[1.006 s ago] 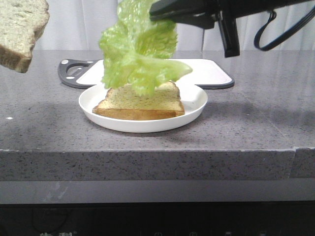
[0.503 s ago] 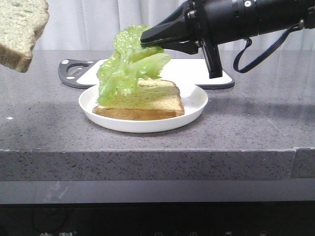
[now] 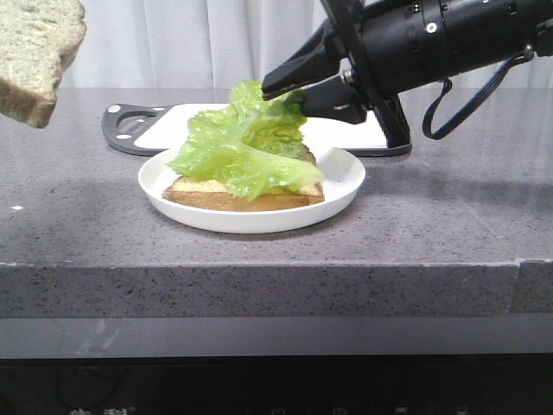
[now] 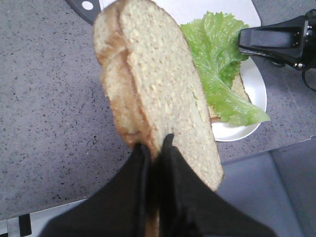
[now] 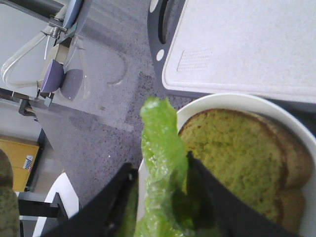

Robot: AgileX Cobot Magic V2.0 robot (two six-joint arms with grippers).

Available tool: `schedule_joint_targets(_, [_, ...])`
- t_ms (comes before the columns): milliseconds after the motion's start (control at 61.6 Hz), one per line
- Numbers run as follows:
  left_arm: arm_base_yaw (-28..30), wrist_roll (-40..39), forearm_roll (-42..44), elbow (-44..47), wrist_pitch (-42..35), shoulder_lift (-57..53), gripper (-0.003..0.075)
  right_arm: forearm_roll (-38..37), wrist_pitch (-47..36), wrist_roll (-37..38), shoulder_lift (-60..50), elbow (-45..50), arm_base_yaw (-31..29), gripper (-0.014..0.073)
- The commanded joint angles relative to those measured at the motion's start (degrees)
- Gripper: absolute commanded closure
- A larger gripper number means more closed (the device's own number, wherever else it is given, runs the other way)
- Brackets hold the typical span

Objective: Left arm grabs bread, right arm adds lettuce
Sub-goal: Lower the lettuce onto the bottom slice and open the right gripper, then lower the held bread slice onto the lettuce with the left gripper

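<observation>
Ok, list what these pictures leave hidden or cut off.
- Front view: the left tool is out of frame; only a corner of the held bread shows.
- Front view: the lettuce covers most of the plated slice.
- Right wrist view: the lettuce hides part of the plate.

lettuce (image 3: pixel 246 147) – light green | plate (image 3: pixel 341 186) – white | counter (image 3: pixel 432 225) – speckled grey
</observation>
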Motion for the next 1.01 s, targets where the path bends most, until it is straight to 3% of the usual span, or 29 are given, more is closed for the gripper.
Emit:
schedule_joint_targets(0, [0.1, -0.1, -1.7, -1.6, -3.7, -0.6, 0.0741, -0.5, 2.5, -1.0, -3.3, -1.8, -0.8, 0.0183])
schedule_joint_targets(195, [0.1, -0.1, -3.2, -1.6, -4.0, -0.6, 0.0741, -12.7, -0.2, -0.4, -8.8, -1.8, -3.8, 0.0177])
schedule_joint_targets(357, [-0.1, 0.4, -9.1, -1.3, -7.0, 1.2, 0.0741, -27.1, -3.1, 5.7, -16.1, -1.8, -4.8, 0.0177])
schedule_joint_targets(552, [-0.5, 13.1, -26.0, -1.3, -8.4, 7.5, 0.0741, -44.9, 2.4, 17.4, -25.8, -1.8, -4.8, 0.0177])
schedule_joint_targets(811, [-0.5, 32.8, -51.5, -1.3, -6.2, 18.4, 0.0741, -47.6, 7.5, 18.1, -35.9, -1.8, -4.8, 0.0177])
schedule_joint_targets(990, [-0.5, 40.2, -59.0, -1.3, -1.9, 25.9, 0.0741, -47.7, 7.6, 18.0, -37.2, -1.6, -4.8, 0.0177])
